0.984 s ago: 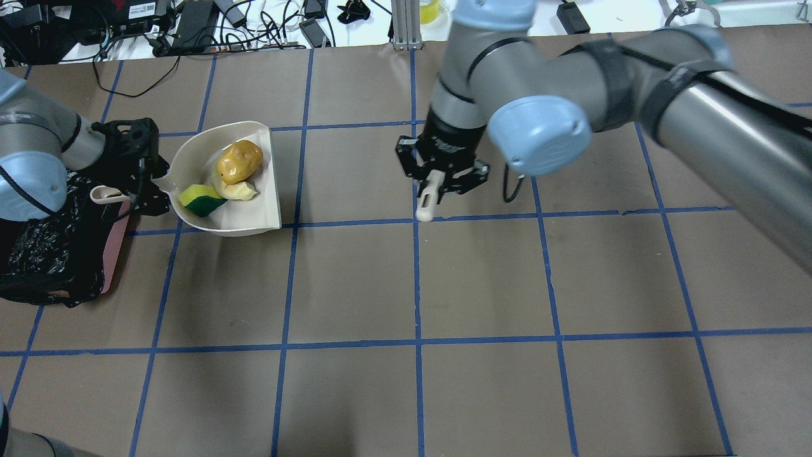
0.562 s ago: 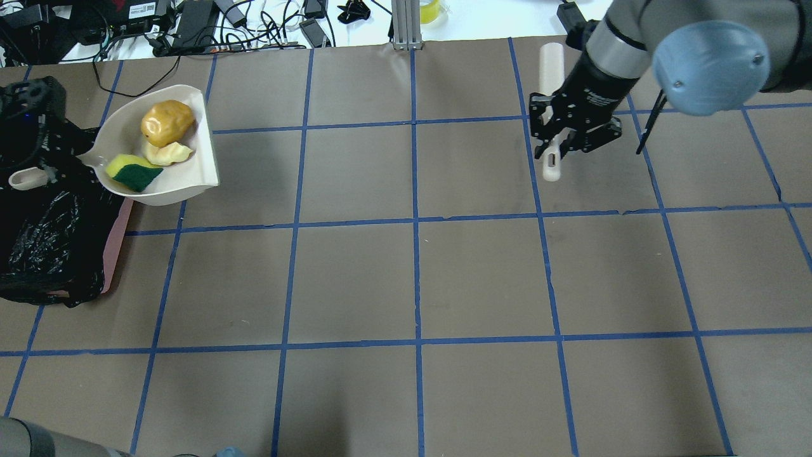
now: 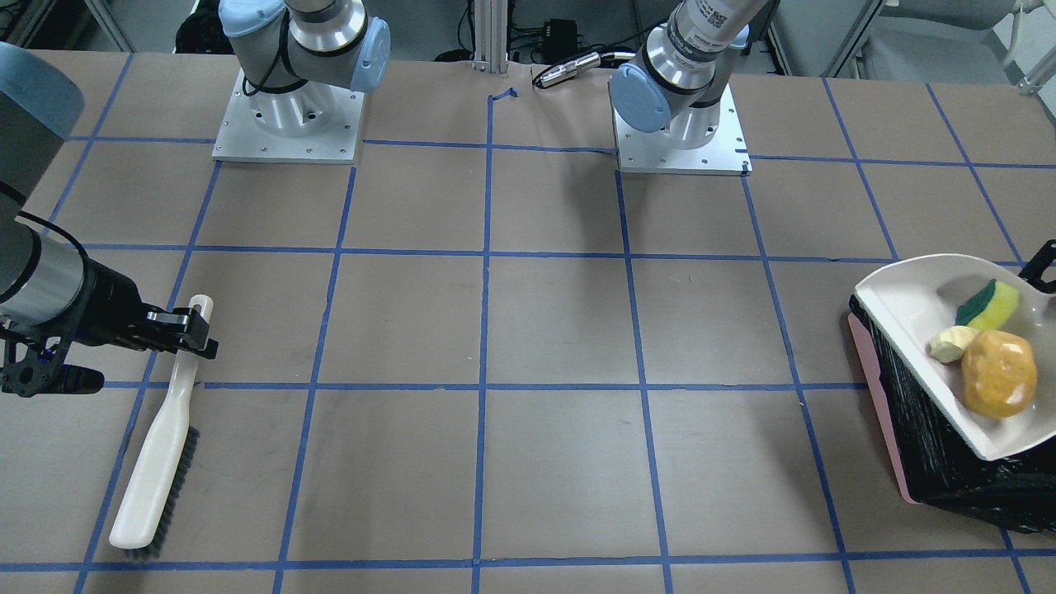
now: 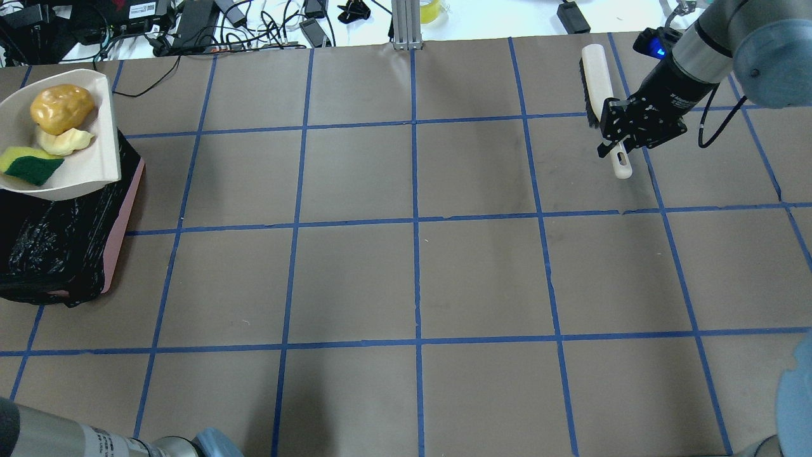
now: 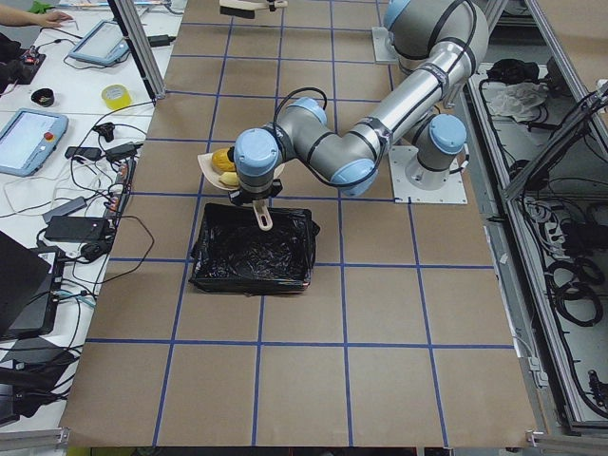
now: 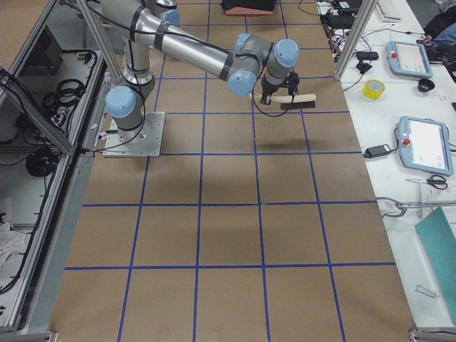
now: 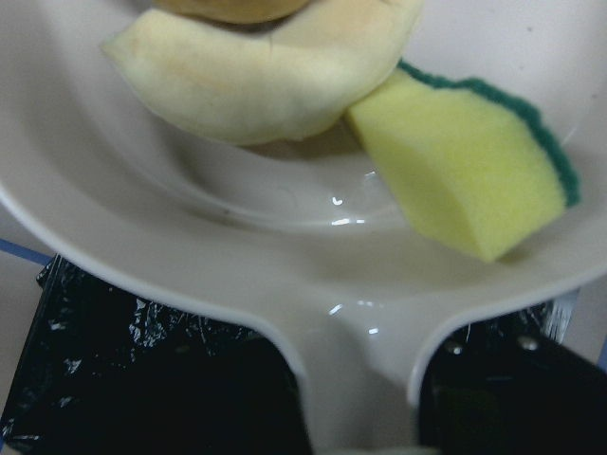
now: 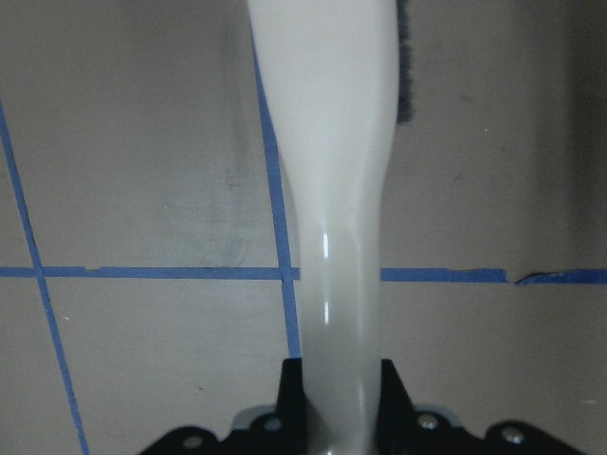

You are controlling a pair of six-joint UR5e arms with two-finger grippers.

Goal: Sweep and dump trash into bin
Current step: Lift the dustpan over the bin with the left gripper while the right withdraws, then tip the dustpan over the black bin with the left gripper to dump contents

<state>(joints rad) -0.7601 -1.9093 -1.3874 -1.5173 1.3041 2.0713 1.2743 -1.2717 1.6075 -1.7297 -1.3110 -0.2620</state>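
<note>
Both moved outward: left gripper [image 3: 1044, 268] holds dustpan [image 4: 95, 158] over bin [image 4: 118, 244], right gripper [image 4: 622, 139] holds brush [image 4: 596, 70].

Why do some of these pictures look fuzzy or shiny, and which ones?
Left wrist view: very close, so the slice and sponge look soft, with small glints on the dustpan. Right wrist view: a glare streak runs down the brush handle. Overhead view: the bench beyond the table is blown white. Right side view: the brush casts a soft shadow.
</note>
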